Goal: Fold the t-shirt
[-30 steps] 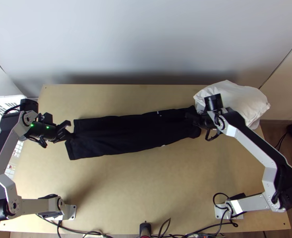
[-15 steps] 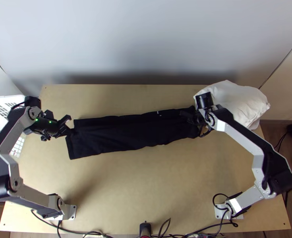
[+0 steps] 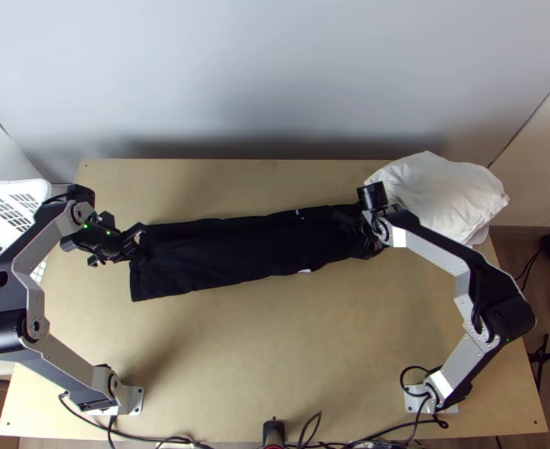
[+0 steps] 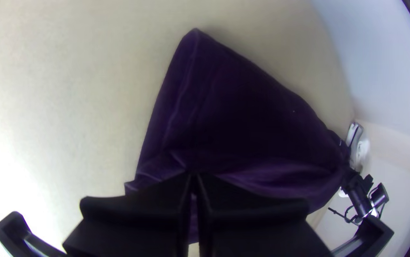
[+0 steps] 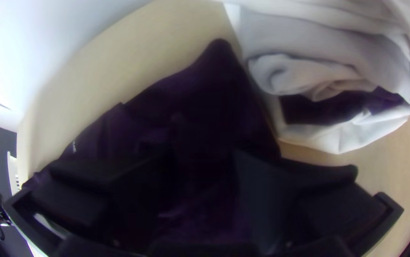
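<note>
The black t-shirt (image 3: 230, 251) lies as a long, narrow folded strip across the table. At its left end is my left gripper (image 3: 138, 243); the right gripper (image 3: 352, 222) is over its right end. In the left wrist view the left gripper (image 4: 194, 179) is shut on the t-shirt (image 4: 247, 114) near the end edge, with creases gathering at the fingertips. The right wrist view has the right gripper (image 5: 204, 159) open, dark cloth of the t-shirt (image 5: 195, 100) between and beyond its fingers.
A bunched white cloth (image 3: 443, 191) lies at the table's back right, close to the t-shirt's right end. White plastic baskets (image 3: 5, 209) stand off the left edge. Cables run along the near edge, and bare table (image 3: 275, 352) lies in front of the t-shirt.
The left gripper has moved slightly right, and the t-shirt's left end has shifted a little that way. The right gripper has moved left over the t-shirt.
</note>
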Robot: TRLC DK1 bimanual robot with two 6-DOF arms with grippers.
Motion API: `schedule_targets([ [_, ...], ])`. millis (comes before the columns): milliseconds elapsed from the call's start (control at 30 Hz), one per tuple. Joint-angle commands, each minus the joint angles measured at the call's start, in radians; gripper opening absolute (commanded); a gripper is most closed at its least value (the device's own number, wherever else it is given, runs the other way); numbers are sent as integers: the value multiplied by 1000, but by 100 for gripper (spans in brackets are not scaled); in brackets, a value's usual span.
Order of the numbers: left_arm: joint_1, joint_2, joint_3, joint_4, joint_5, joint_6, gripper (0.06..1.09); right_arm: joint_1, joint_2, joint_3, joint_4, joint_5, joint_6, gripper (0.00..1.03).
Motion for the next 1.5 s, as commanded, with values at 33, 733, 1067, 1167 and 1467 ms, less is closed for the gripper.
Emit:
schedule_targets([
  [33,-5,-12,-34,0,0,22,9,17,-79,10,34,8,-51,99],
  [733,6,-61,-51,16,1,29,9,389,-275,-109,200,-8,-127,98],
  [1067,6,-61,-53,45,3,19,9,445,-132,-233,545,95,-297,98],
  [1167,6,-55,-36,62,3,3,9,442,-70,-208,542,94,-263,98],
  [1467,4,-12,7,89,3,-21,9,393,119,-139,607,95,-248,98],
])
